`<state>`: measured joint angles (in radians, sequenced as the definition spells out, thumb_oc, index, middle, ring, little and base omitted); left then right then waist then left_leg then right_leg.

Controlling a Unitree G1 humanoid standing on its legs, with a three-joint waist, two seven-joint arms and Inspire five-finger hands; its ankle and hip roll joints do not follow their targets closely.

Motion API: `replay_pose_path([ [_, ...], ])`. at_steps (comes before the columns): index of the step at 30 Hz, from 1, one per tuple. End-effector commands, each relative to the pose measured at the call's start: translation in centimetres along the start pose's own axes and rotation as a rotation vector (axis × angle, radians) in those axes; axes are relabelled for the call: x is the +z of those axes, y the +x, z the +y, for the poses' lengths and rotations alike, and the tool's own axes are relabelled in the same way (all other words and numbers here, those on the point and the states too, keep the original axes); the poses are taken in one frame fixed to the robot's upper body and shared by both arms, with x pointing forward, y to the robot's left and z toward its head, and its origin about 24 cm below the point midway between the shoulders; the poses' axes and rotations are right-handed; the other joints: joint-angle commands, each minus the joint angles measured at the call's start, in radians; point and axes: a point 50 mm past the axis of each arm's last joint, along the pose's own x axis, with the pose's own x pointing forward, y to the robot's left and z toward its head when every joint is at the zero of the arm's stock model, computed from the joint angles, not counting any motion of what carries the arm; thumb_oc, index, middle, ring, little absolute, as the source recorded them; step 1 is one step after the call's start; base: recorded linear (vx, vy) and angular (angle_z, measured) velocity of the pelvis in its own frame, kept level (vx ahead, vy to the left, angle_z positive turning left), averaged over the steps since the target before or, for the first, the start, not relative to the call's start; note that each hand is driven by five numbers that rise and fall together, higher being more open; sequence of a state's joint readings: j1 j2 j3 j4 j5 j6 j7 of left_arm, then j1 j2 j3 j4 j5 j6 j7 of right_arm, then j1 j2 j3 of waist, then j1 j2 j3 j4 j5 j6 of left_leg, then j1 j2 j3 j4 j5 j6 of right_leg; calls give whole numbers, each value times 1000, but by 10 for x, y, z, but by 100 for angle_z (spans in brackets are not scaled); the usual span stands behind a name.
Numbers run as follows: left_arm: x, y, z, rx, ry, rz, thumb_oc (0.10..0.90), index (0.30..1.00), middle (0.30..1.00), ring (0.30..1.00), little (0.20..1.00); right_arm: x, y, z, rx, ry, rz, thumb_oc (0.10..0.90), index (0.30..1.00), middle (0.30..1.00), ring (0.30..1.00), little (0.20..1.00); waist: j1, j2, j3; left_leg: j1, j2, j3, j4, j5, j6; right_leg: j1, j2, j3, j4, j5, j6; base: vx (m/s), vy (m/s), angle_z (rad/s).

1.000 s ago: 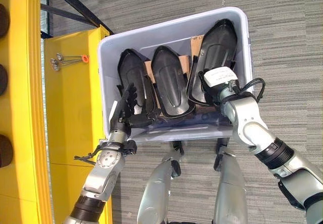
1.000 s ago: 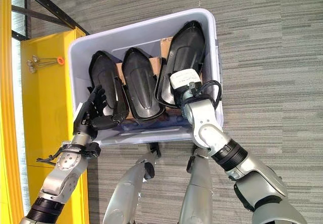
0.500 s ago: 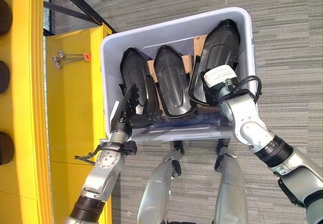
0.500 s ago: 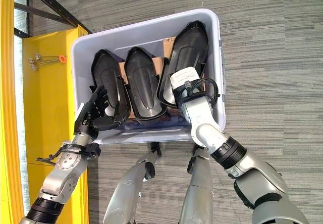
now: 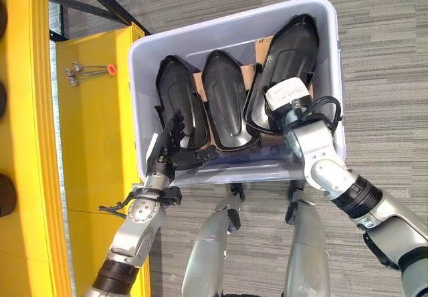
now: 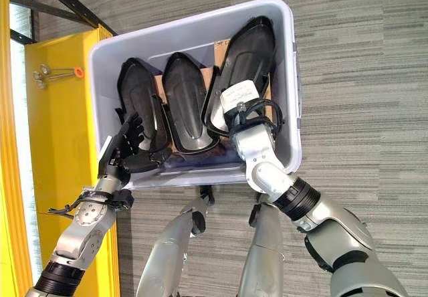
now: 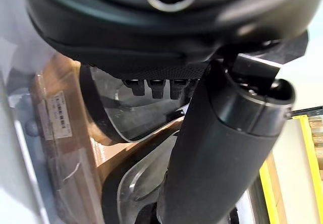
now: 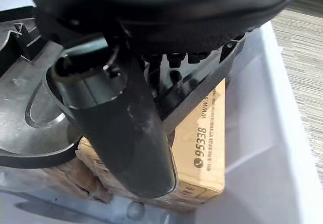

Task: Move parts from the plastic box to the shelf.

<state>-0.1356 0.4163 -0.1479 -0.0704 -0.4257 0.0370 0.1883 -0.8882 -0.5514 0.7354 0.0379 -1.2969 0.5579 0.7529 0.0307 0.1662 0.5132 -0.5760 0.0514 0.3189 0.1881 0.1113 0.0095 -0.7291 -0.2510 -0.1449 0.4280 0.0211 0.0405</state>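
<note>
the plastic box (image 5: 321,16), pale grey with rounded corners, sits on grey striped carpet (image 5: 381,56) beside the yellow shelf (image 5: 93,130). three black moulded parts stand in a row inside it, leaning on brown cardboard boxes (image 8: 204,148).

the left hand (image 5: 172,146) reaches over the box's near wall at its left corner. its fingers (image 5: 175,124) are spread and nearly straight, lying against the outer face of the left part (image 5: 175,100), while the thumb (image 5: 200,155) stretches out under that part's near end. in the left wrist view the fingertips (image 7: 154,87) sit just over the part's curved rim and the thumb runs alongside it, so the hand cups the part loosely rather than clamping it.

the middle part (image 5: 227,106) stands just beyond the left thumb's tip, untouched by either hand.

the right hand (image 8: 126,108) is down in the box at the near end of the right part (image 5: 287,56), the longest of the three. in the head views it is covered by the wrist's white-labelled block. in the right wrist view its fingers (image 8: 174,60) lie open over the part's edge and the thumb is stretched out, with nothing pinched between them. the cardboard box sits just beside the thumb, against the box wall.

a small bunch of metal pins with an orange tip (image 5: 90,73) lies on the shelf, well apart from the left fingers.
</note>
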Motion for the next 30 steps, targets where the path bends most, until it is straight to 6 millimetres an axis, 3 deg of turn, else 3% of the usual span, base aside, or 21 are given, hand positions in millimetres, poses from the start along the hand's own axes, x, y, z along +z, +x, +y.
replay_pose_path([
  [1,43,2,-2,-24,-10,-243,900,1000,1000,1000,1000,-14,20,63,333,-22,120,900,1000,1000,1000,1000,33,106,7,-28,-62,-64,73,-119,-10,-3,0,13,115,-159,49,0,0,0],
  [12,43,5,-10,-46,-18,-245,900,1000,1000,1000,1000,-23,27,117,473,412,228,900,1000,1000,1000,1000,28,116,7,-17,-55,-58,72,-120,-14,1,-9,11,114,-156,47,1,-6,2],
  [21,43,8,-14,-38,-39,-240,900,1000,1000,1000,1000,-37,26,145,481,429,335,900,1000,1000,1000,1000,11,123,7,4,-56,-51,65,-125,-11,12,-7,20,108,-154,46,25,20,-4],
  [24,45,9,-7,-31,-22,-238,900,1000,1000,1000,1000,-49,25,153,495,479,353,900,1000,1000,1000,1000,10,110,7,7,-50,-48,63,-127,-12,19,-1,17,102,-151,46,11,-79,-6],
  [30,49,6,1,-34,37,-234,900,1000,1000,1000,1000,-89,21,170,526,535,325,900,1000,1000,1000,1000,2,59,7,-2,-26,-52,89,-134,-20,27,5,-4,115,-145,56,6,-105,5],
])
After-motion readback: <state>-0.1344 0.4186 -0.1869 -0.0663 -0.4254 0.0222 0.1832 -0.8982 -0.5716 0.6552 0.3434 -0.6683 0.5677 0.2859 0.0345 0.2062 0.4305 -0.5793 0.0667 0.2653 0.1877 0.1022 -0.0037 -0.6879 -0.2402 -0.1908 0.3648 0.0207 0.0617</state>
